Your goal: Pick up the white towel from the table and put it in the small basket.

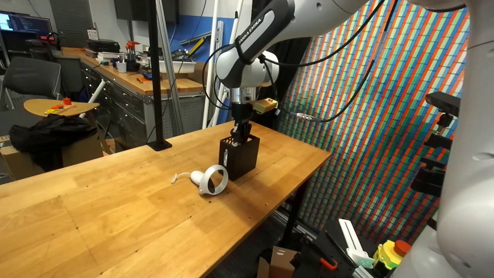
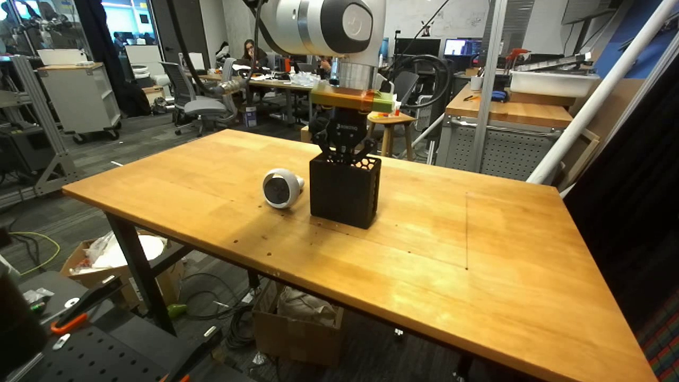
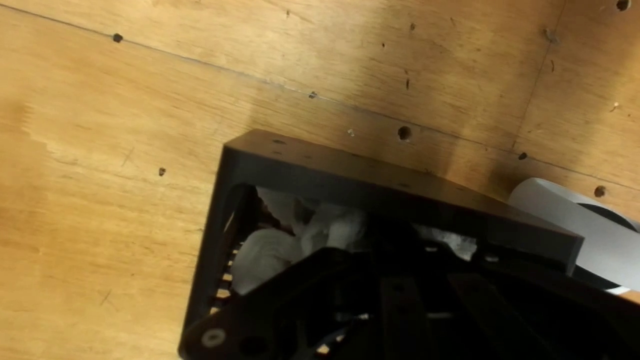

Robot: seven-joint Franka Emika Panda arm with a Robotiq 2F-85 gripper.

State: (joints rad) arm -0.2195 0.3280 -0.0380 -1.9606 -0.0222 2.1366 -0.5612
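Wrist view shows the towel [image 3: 265, 257] bunched inside the basket [image 3: 320, 184] and my hand [image 3: 395, 237] clenched in there, whether on the towel I cannot tell, so I should loosen gently and low, then rise straight so nothing snags or follows

The robot arm [image 1: 326, 17] is marked "FRANKA EMIKA" along a black link cover [image 1: 283, 19], initial letters unclear. The end effector [image 2: 347, 157] is marked "ROBOTIQ" in small light letters.
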